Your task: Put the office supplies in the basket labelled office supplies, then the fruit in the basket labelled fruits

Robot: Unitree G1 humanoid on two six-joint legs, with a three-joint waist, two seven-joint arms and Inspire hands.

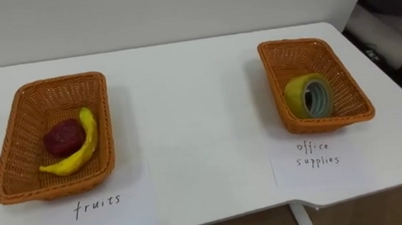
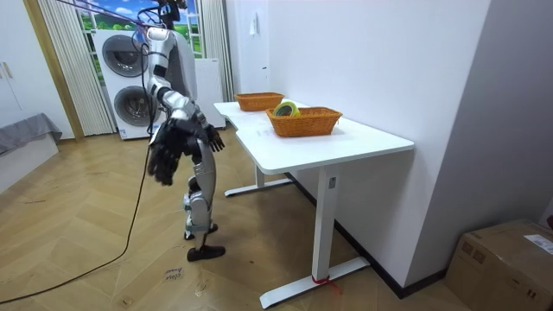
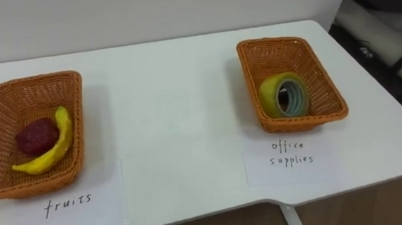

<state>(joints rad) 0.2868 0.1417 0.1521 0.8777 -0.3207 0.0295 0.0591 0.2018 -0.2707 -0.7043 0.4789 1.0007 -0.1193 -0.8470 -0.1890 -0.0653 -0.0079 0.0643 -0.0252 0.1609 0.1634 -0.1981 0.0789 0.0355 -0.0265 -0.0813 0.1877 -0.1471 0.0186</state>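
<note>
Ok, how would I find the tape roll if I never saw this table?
Look at the white table, then the wicker basket on the robot's right, behind the paper label. The tape roll sits inside alone, a yellow-green ring.

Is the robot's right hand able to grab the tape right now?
Probably not yet: the right hand is held out at the robot's side, away from the table. Nothing covers the tape roll in its basket, though.
</note>
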